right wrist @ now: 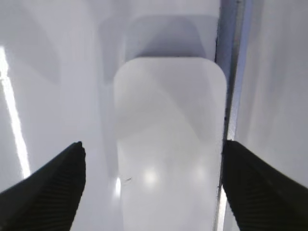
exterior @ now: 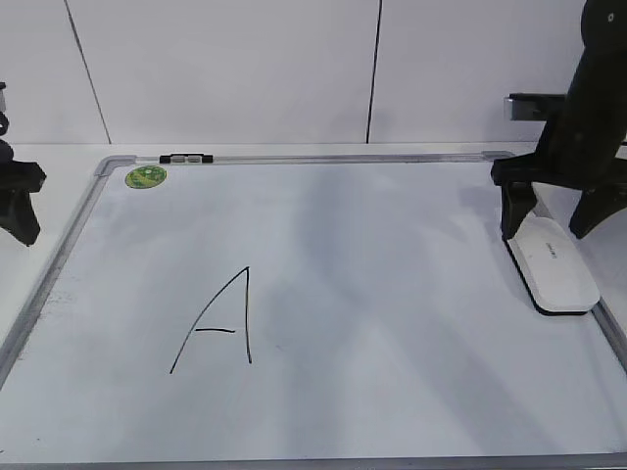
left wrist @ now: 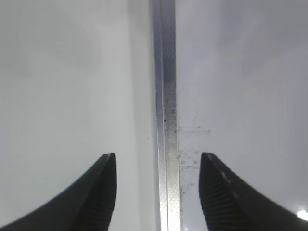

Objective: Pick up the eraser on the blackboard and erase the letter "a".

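Nearest in the exterior view is the bottom frame of the blackboard (exterior: 313, 460), which lies flat on the white bench (exterior: 59, 157). A little farther in, left of centre, stands a large angular capital "A" (exterior: 217, 323) in thin black marker; no small letter "a" can be made out on the surface.

Along the right edge lies the eraser (exterior: 554, 262) — white, oblong, dark beneath — resting on the board just inside the frame. The right gripper (exterior: 561, 211) hangs over the eraser's far end. In the right wrist view its fingers (right wrist: 50, 192) are spread wide, one on each side of the eraser (right wrist: 168, 144), not closed on it.

At the far left, the left gripper (left wrist: 158, 192) sits over the board's left frame rail (left wrist: 166, 120), fingers (left wrist: 94, 197) apart and empty.

Farthest back, a round green sticker (exterior: 145, 176) marks the top-left corner, with a small black-and-white clip (exterior: 186, 158) on the top frame — beside it.
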Tool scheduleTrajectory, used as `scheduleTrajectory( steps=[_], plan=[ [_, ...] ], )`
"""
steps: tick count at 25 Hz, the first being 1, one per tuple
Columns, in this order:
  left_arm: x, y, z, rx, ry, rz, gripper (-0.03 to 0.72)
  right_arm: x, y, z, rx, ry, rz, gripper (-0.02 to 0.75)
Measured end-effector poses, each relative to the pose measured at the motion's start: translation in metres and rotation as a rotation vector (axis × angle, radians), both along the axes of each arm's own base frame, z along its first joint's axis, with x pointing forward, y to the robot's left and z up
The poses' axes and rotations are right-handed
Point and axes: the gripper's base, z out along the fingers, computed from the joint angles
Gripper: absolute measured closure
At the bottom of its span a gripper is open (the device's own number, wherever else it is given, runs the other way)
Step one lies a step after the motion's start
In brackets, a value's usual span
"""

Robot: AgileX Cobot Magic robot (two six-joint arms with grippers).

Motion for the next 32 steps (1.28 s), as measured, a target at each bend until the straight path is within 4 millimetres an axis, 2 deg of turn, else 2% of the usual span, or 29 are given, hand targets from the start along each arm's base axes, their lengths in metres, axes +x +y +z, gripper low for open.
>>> scheduleTrajectory(
  steps=[2,5,10,17,21,25,29,32],
  plan=[
    [-0.002,0.0,0.005,0.003,-0.013,-0.002,0.274,-0.003,0.0,0.012,0.002,-0.029,0.0,0.067],
    [-0.01,0.001,0.026,0.003,-0.056,0.005,0.274,-0.008,0.0,0.03,0.004,-0.074,0.0,0.067],
    [-0.027,0.002,0.053,0.004,-0.088,0.012,0.274,-0.024,-0.002,0.075,0.009,-0.183,0.0,0.068],
    [-0.061,0.002,0.102,-0.001,-0.203,0.014,0.271,-0.068,-0.005,0.15,0.011,-0.382,-0.002,0.071],
    [-0.082,0.003,0.128,-0.008,-0.286,0.022,0.271,-0.096,-0.007,0.184,0.02,-0.475,-0.015,0.081],
    [-0.102,-0.005,0.148,-0.018,-0.354,-0.005,0.27,-0.126,-0.009,0.196,0.026,-0.51,-0.025,0.089],
    [-0.128,-0.009,0.166,-0.031,-0.392,-0.031,0.27,-0.158,-0.009,0.196,0.047,-0.512,-0.026,0.1],
    [-0.15,-0.007,0.179,-0.034,-0.427,-0.034,0.27,-0.189,-0.011,0.198,0.049,-0.54,-0.028,0.105]
  ],
)
